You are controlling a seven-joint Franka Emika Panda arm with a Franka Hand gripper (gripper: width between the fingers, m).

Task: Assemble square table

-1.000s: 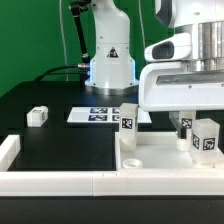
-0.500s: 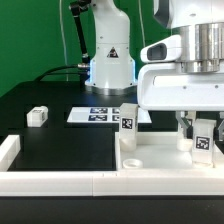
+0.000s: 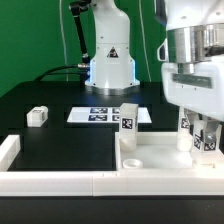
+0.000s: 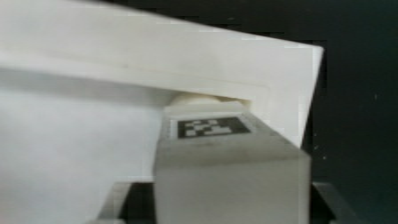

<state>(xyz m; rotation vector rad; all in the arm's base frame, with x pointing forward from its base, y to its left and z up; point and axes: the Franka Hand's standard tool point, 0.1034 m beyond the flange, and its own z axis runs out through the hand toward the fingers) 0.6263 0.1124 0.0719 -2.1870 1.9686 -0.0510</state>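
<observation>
The square table's white top point(image 3: 150, 160) lies at the exterior view's right, rimmed face up. One tagged white leg point(image 3: 129, 118) stands upright at its far left corner. My gripper point(image 3: 206, 138) hangs over the top's right part, shut on another upright leg point(image 3: 208, 142). In the wrist view this leg point(image 4: 222, 170) fills the gap between the dark fingers point(image 4: 135, 203), its tag facing the camera, with the table top point(image 4: 89, 110) behind it. A further tagged white piece point(image 3: 186, 130) shows just beside the held leg, partly hidden by the hand.
A small white part point(image 3: 37, 116) lies alone on the black table at the exterior view's left. The marker board point(image 3: 100, 114) lies flat behind the table top. A low white border rail point(image 3: 50, 182) runs along the front. The robot base point(image 3: 110, 65) stands at the back.
The jaws have closed onto the leg at the right. The hand above it has turned and now looks narrower, and the leg has barely shifted across the exterior view.
</observation>
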